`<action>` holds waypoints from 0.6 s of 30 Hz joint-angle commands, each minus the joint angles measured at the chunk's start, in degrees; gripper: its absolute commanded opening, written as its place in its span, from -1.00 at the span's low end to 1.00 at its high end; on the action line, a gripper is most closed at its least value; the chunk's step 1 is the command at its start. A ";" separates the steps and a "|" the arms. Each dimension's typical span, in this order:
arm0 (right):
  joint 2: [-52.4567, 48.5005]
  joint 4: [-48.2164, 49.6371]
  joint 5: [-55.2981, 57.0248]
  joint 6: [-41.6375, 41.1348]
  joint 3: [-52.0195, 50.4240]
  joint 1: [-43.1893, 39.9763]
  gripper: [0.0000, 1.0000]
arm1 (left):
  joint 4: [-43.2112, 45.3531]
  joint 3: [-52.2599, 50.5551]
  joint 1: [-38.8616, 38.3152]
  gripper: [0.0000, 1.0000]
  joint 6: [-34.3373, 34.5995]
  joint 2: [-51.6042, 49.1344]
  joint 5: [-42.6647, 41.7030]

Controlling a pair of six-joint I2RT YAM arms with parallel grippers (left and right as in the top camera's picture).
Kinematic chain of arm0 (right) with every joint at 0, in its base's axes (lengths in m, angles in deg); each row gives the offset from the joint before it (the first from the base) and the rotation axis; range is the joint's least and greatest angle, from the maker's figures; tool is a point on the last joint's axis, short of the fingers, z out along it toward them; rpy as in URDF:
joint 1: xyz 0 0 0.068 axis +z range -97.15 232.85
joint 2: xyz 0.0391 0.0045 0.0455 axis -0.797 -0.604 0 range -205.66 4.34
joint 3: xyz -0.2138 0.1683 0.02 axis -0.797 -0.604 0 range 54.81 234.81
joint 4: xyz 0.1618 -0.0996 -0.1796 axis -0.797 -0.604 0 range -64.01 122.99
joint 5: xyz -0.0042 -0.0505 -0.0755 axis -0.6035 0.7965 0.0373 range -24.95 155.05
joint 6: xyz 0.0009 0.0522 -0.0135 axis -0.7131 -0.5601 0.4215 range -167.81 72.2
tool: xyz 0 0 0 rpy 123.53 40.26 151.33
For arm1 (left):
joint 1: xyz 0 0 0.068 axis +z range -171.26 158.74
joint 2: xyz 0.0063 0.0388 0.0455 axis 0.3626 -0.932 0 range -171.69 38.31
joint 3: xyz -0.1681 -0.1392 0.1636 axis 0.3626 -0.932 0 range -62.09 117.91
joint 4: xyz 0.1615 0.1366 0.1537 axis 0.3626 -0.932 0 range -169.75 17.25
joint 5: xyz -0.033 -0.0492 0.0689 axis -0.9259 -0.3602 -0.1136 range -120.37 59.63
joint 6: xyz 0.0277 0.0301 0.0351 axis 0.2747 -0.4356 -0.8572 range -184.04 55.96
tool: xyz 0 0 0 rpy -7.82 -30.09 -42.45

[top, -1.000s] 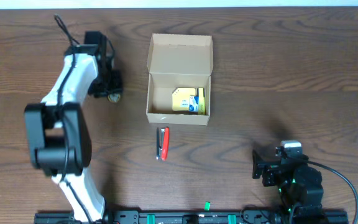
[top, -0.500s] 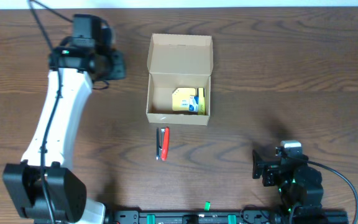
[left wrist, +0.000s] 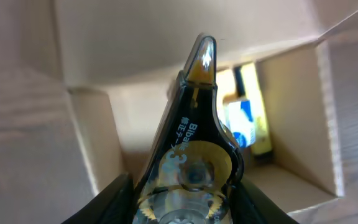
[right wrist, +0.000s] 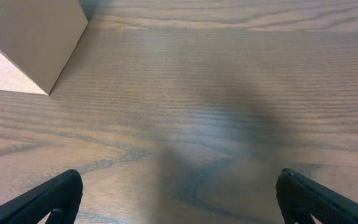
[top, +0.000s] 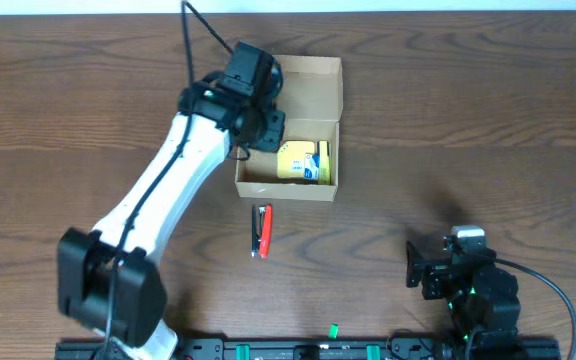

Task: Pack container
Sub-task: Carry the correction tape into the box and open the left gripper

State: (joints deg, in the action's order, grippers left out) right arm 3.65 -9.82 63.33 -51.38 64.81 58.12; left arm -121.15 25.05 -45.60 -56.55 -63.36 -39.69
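The tan cardboard box (top: pixel 320 183) stands open at the table's middle back, its flap lid (top: pixel 308 85) laid back. A yellow and blue item (top: pixel 303 161) lies inside at the right; it also shows in the left wrist view (left wrist: pixel 247 118). My left gripper (top: pixel 260 130) hovers over the box's left half, shut on a black and yellow correction tape dispenser (left wrist: pixel 194 155) whose tip points into the box (left wrist: pixel 328 93). My right gripper (right wrist: pixel 179 196) is open and empty over bare wood at the front right, apart from the box corner (right wrist: pixel 33 43).
A red and black pen-like item (top: pixel 261 231) lies on the table just in front of the box. The left arm (top: pixel 158 190) stretches diagonally from the front left to the box. The right arm's base (top: pixel 463 280) sits at the front right.
My left arm has swung right from the far left of the table to over the box, carrying the dispenser. The right arm has not moved.
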 commanded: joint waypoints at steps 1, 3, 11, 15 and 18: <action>0.37 -0.22 -0.24 0.87 -0.68 0.37 0.99 | -1.73 0.90 -0.07 -0.15 2.01 -2.84 -0.85; 0.37 -0.22 -0.24 0.87 -0.68 0.37 0.98 | -2.54 0.90 -0.07 -0.15 2.40 -4.55 -1.05; 0.37 -0.22 -0.24 0.87 -0.68 0.37 0.99 | -2.05 0.90 -0.07 0.18 3.08 -9.51 -1.27; 0.37 -0.22 -0.24 0.87 -0.68 0.37 0.99 | -1.42 0.90 -0.04 0.43 3.08 -9.66 -1.27; 0.37 -0.24 -0.24 0.87 -0.68 0.37 0.99 | -0.55 0.90 -0.02 0.47 4.44 -9.44 -1.25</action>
State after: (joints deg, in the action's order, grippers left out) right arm 3.65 -9.82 63.33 -51.38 64.81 58.12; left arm -121.80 25.05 -45.68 -53.41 -72.65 -40.74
